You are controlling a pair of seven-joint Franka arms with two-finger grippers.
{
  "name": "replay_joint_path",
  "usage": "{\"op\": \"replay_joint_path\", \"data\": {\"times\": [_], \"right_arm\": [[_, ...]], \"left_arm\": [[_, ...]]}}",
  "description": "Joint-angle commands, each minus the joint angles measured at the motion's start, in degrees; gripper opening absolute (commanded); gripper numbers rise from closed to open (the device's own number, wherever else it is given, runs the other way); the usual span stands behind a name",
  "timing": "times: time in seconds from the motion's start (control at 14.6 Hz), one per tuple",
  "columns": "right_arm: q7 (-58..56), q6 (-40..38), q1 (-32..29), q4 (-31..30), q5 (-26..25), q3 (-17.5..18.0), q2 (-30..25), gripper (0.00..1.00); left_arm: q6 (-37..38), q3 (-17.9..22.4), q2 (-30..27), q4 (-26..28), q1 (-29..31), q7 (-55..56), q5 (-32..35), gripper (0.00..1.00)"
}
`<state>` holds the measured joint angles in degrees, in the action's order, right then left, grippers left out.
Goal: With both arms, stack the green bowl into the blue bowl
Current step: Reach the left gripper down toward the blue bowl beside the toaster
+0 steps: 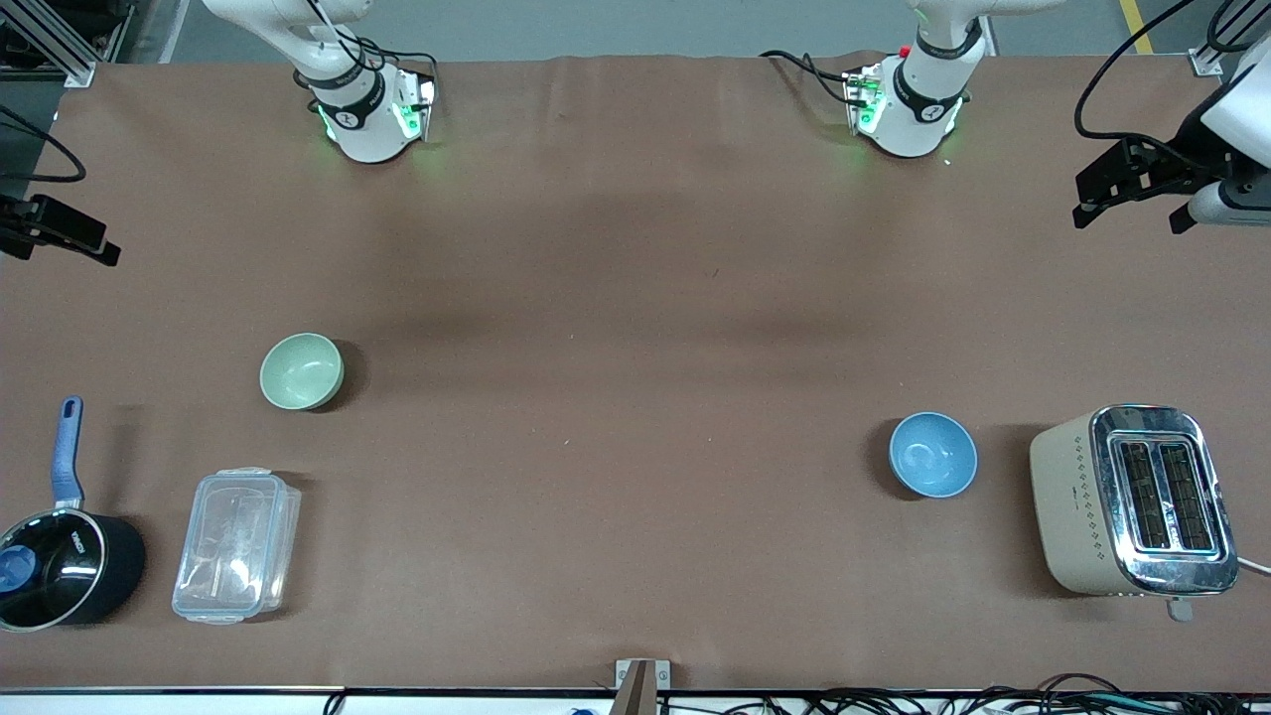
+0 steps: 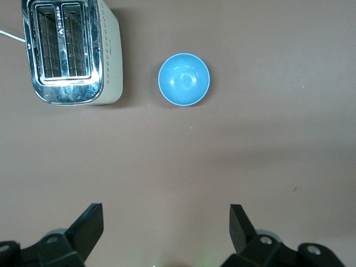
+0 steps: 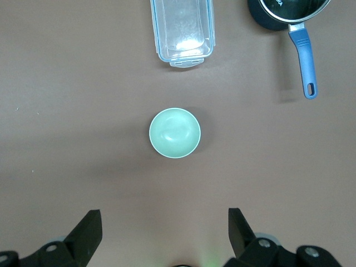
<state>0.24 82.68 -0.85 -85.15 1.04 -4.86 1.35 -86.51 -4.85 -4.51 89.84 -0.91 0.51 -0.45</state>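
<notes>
Brown-covered table (image 1: 635, 298) under even light, grey floor (image 1: 635, 25) along its upper edge, cables (image 1: 943, 700) at the front.

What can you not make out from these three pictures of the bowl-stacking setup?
- Black saucepan: the front view's edge cuts off part of it; the right wrist view's edge cuts its top.
- Clear plastic container: cut by the right wrist view's edge.
- Left claw and right claw: open, but the wrist views' edges cut off everything above the fingers.
- Green bowl and blue bowl: undersides hidden.
</notes>
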Motion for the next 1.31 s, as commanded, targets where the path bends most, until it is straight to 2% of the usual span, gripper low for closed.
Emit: {"op": "replay_joint_path", "data": {"times": [0.0,0.14,0.27,0.62,0.82,0.96,1.1,1.24], "right_arm": [[-0.5,0.1,-0.3,-1.7,0.7,0.0,-1.6,1.0],[-0.5,0.1,-0.3,-1.6,0.7,0.0,-1.6,1.0],[-0.5,0.1,-0.3,-1.6,0.7,0.0,-1.6,1.0],[-0.6,0.4,-0.2,-1.7,0.7,0.0,-1.5,1.0],[-3.7,0.9,-1.7,-3.3,0.7,-0.1,-1.4,1.0],[-5.2,5.6,-2.8,-5.9,1.0,-0.1,-1.3,1.0],[-7.0,6.9,-2.9,-6.5,1.3,-0.2,-1.3,1.0],[-7.0,7.5,-2.8,-7.0,1.3,-0.2,-1.0,1.0]], "left_arm": [[-0.2,0.4,0.7,-0.9,-0.2,-0.8,1.1,1.0],[-0.4,0.4,2.1,-1.2,-0.1,-0.8,2.6,1.0],[-1.2,0.4,6.2,-1.3,-0.1,-0.9,4.5,1.0],[-18.7,0.5,15.7,5.8,-0.1,0.5,5.0,1.0],[-32.6,0.4,21.4,11.4,2.4,0.5,5.6,1.0],[-39.0,0.5,26.2,12.2,2.3,0.9,5.6,1.0],[-42.1,0.5,30.0,12.0,2.2,2.1,5.6,1.0],[-44.2,0.4,33.1,12.0,2.2,2.5,5.6,0.86]]}}
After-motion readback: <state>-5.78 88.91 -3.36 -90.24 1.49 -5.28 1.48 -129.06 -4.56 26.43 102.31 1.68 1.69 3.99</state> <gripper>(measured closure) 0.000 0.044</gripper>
